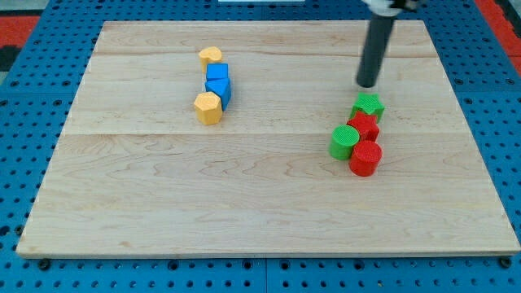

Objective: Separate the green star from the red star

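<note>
The green star [369, 105] sits at the view's right, touching the red star [363, 125] just below it. A green cylinder [343, 141] and a red cylinder [366, 158] press against the red star's lower side, making one tight cluster. My tip [368, 84] is just above the green star, a short gap from its top edge, with the dark rod rising toward the view's top.
At the view's upper left-centre is a column of blocks: a yellow heart-like block [210, 56], two blue blocks [216, 74] [221, 89], and a yellow hexagonal block [208, 107]. The wooden board [163, 203] lies on a blue pegboard.
</note>
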Robot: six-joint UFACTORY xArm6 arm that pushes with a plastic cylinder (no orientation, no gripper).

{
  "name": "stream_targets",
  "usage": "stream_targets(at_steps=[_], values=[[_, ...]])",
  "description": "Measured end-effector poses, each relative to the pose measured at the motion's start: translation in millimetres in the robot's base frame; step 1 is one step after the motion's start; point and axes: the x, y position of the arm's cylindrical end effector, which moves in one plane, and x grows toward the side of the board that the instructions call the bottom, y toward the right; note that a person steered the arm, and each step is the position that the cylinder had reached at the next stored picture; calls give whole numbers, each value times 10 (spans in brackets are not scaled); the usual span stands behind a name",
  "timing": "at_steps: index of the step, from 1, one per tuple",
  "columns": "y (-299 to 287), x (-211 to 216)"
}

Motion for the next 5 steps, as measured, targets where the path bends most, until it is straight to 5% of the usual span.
stream_targets(at_steps=[2,3,5], values=[[-523,624],[-614,1421],[-455,1363]])
